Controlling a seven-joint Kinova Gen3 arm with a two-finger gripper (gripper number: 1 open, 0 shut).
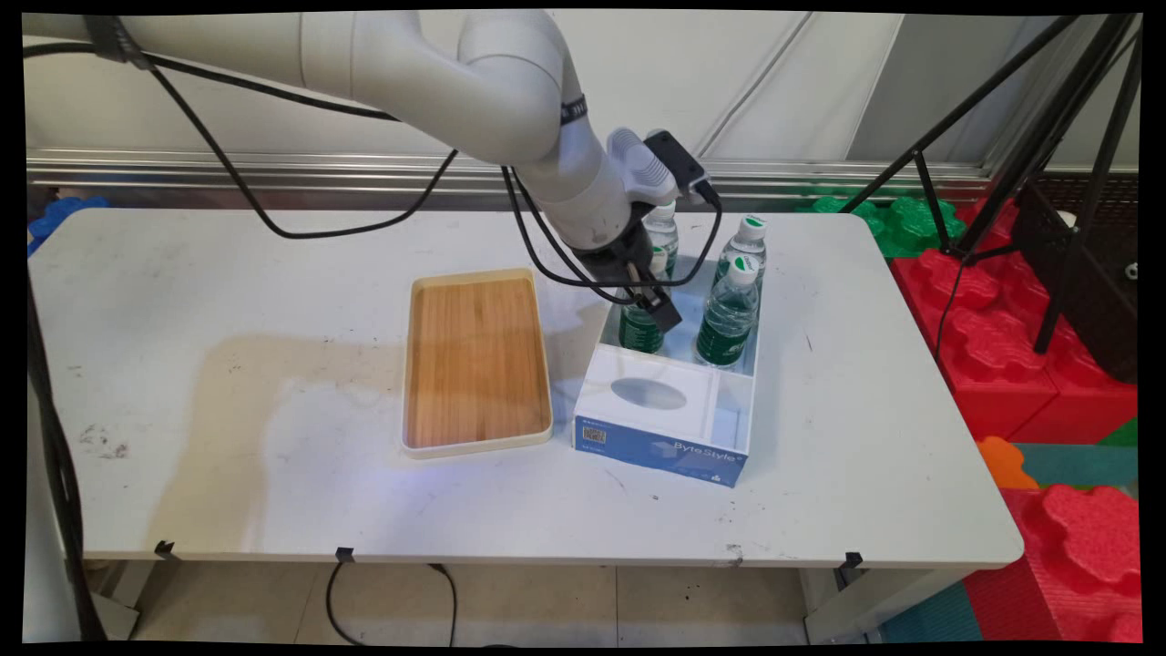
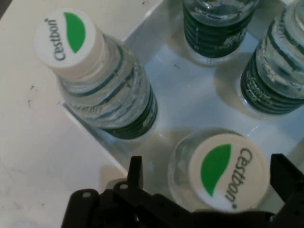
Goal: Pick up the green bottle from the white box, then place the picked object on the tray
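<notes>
four clear plastic water bottles with white-and-green caps are stood in a white-and-blue open cardboard box (image 1: 669, 428) on the white table (image 1: 228, 383). the black two-finger gripper (image 2: 209, 183) is spread wide around the near-left bottle's cap (image 2: 228, 172), not closed on it. a wooden tray with cream rim (image 1: 476, 360) is placed just beside the box.
</notes>
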